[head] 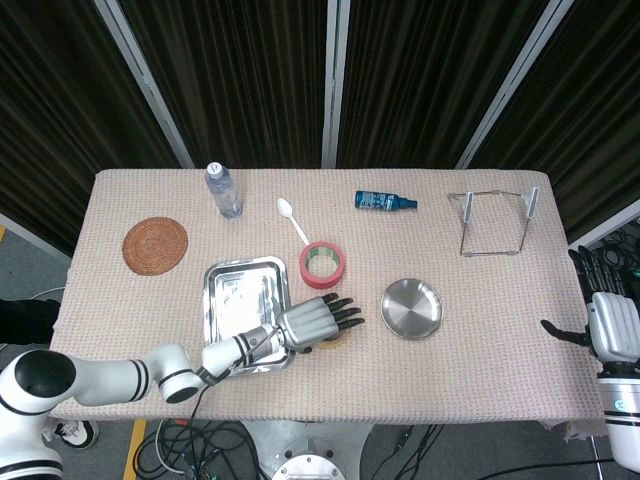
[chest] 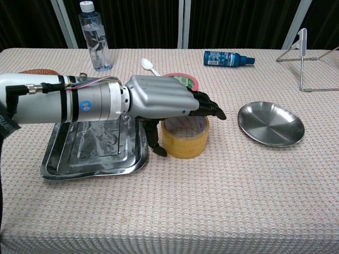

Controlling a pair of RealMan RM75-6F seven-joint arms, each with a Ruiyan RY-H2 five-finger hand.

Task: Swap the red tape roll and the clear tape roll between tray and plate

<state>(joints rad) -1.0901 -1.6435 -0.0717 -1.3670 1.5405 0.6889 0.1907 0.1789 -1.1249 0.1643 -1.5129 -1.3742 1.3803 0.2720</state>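
Observation:
The clear tape roll (chest: pixel 185 139) stands on the cloth just right of the metal tray (chest: pixel 90 153), with only a sliver showing in the head view (head: pixel 338 337). My left hand (chest: pixel 164 100) (head: pixel 315 322) lies flat over it, fingers stretched toward the plate and thumb hanging beside the roll's left wall; it holds nothing. Behind it lies the red tape roll (head: pixel 323 264), mostly hidden in the chest view (chest: pixel 183 79). The round steel plate (head: pixel 411 308) (chest: pixel 270 123) holds nothing. Off the table's right edge, my right hand (head: pixel 610 325) hangs with fingers spread.
A water bottle (head: pixel 224 189), a white spoon (head: pixel 291 217) and a blue spray bottle (head: pixel 384 201) lie along the back. A wire rack (head: pixel 497 224) stands back right, and a woven coaster (head: pixel 155 243) lies far left.

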